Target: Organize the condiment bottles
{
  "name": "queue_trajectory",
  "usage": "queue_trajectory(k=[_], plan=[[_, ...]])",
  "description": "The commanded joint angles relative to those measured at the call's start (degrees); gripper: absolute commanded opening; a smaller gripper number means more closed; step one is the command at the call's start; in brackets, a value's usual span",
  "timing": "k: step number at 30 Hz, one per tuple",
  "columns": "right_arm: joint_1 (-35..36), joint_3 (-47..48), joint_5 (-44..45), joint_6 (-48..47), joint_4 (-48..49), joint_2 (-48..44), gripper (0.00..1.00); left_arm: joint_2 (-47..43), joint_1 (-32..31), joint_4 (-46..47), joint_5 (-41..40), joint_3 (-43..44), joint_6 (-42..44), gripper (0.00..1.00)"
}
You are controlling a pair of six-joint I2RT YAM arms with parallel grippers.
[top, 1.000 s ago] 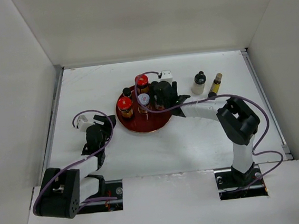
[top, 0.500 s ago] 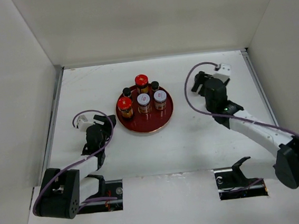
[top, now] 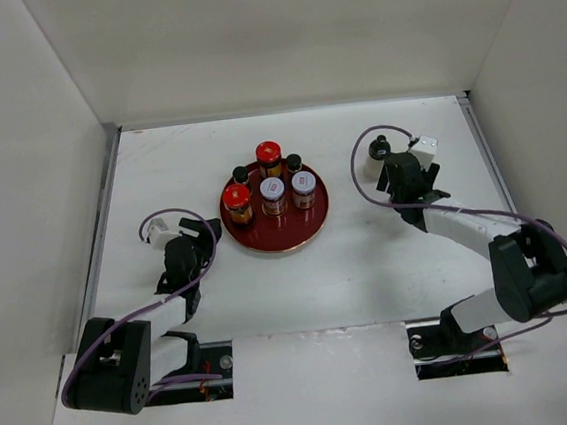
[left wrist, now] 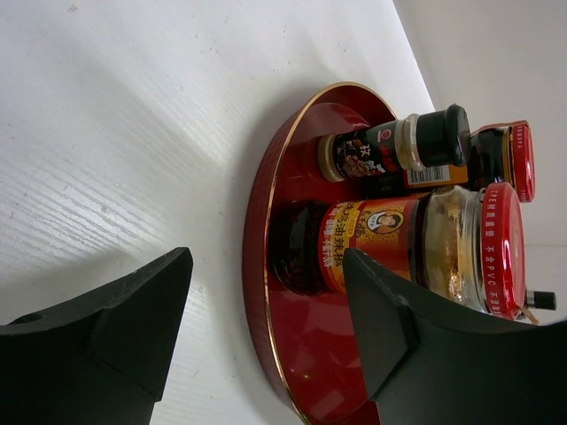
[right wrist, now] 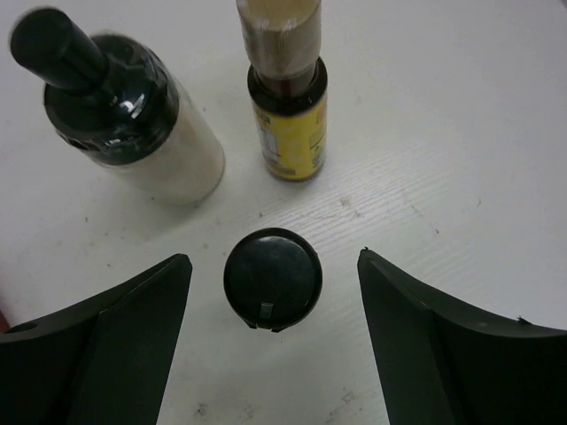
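Labels first. On the red tray point(left wrist: 252, 232), the near red-capped jar point(left wrist: 416, 248) has an orange-yellow label with a small portrait and Chinese characters, and there is white Chinese print round the cap rim. I can't read any of it at this size. The dark little bottle point(left wrist: 390, 149) beside it has a dark label with white characters and a red mark, also unreadable. A second red-capped jar point(left wrist: 507, 159) shows behind them. Two lilac-lidded jars point(top: 272, 188) also stand on the tray, seen only from above.

Off the tray, on the table point(right wrist: 496, 133) at far right:
- yellow bottle point(right wrist: 285, 115), tan cap, label print too small to read
- white bottle point(right wrist: 142, 124), black spout cap, standing just beside the yellow one
- black-capped bottle point(right wrist: 271, 285), seen cap-on

My right claw point(right wrist: 272, 261) is open and points down, with the elbow folded out to the right. The black cap lies between the fingers, untouched. I can't tell how far above it I am.

My left claw point(left wrist: 266, 261) is open and holds nothing. That arm lies low and stretched forward, facing the tray's left rim and close to it.
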Motion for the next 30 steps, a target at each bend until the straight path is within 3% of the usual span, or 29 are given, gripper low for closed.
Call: queue_trajectory(k=[1,13,18,25,30], plan=[[-0.13,2.14,-0.96,1.33,1.3,1.2,0.8,-0.68,-0.35,2.44,-0.68,1.54,0.68,0.67],[-0.48,1.96,1.06,0.02,7.97,4.81,0.45,-0.85,-0.18,2.7,-0.5,1.55,0.59,0.67],[3.9,0.82,3.17,-1.92,8.33,1.48,0.41,-1.46,0.26,2.53,-0.59,1.28,0.59,0.67],[17.25,1.78,1.15,-2.1,4.12,-5.65,0.41,-0.67,-0.17,2.79,-0.77,1.63,0.68,0.67],[27.45,8.01,-2.62,-0.52,4.72,-1.97,0.42,-0.32,-0.09,2.96,-0.51,1.63,0.5,0.67]])
